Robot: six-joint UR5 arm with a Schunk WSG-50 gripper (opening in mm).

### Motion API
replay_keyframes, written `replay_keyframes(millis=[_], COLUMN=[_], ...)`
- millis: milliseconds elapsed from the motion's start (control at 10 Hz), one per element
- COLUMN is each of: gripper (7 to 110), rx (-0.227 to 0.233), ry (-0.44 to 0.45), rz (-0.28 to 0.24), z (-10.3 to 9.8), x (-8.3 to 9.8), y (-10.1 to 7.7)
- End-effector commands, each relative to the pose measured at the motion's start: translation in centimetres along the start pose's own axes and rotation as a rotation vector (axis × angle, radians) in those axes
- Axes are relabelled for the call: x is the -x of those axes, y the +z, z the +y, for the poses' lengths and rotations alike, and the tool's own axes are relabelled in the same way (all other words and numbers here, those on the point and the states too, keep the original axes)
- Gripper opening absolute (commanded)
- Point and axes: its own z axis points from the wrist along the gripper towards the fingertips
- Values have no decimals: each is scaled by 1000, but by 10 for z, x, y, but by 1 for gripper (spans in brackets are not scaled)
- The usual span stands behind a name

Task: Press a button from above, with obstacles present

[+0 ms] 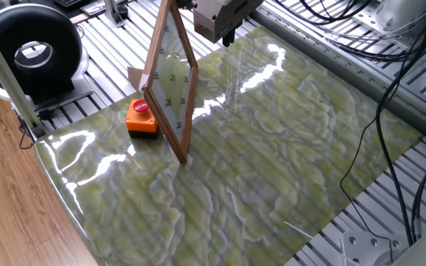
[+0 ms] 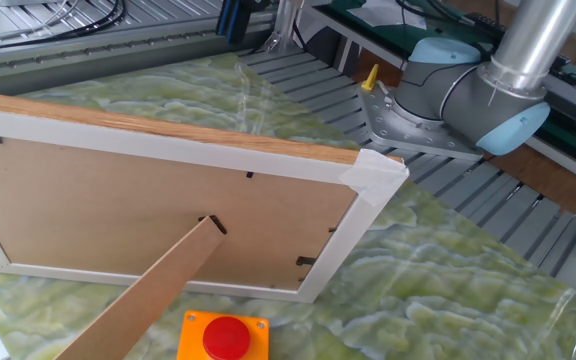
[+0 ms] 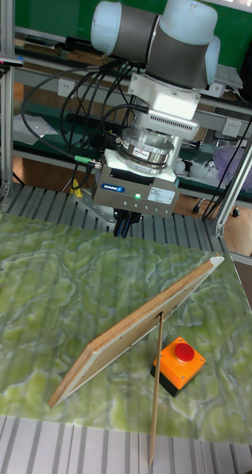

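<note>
The button (image 1: 140, 107) is a red cap on an orange box (image 1: 143, 121), standing at the left edge of the green marbled table (image 1: 272, 162). Right beside it leans the obstacle (image 1: 170, 81), a tall wood-framed panel on a prop leg. The other fixed view shows the panel's brown back (image 2: 158, 210) above the button (image 2: 226, 336). My gripper (image 1: 226, 38) hangs over the table's far side, beyond the panel from the button. In the tall view the gripper (image 3: 124, 224) is high above the table, behind the panel (image 3: 141, 326) and button (image 3: 184, 350). Its dark fingertips show no clear gap.
A black round device (image 1: 32, 52) sits left of the table on the slatted metal bench. Cables (image 1: 390, 89) hang along the right side. The arm's base (image 2: 468, 90) stands past the table's far corner. A metal post (image 3: 6, 96) rises at the left.
</note>
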Motion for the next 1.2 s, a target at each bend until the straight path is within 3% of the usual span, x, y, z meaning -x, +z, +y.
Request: replay_keyframes(millis=[0,500,900,1100], gripper=[7,7,7,7], rx=[21,-13,31,55], ry=[-10,-32,-14,-53], rz=[-3,91,81,85], z=[6,17,56,62], x=[7,43,70,74], y=[-7,-68,-61,-51])
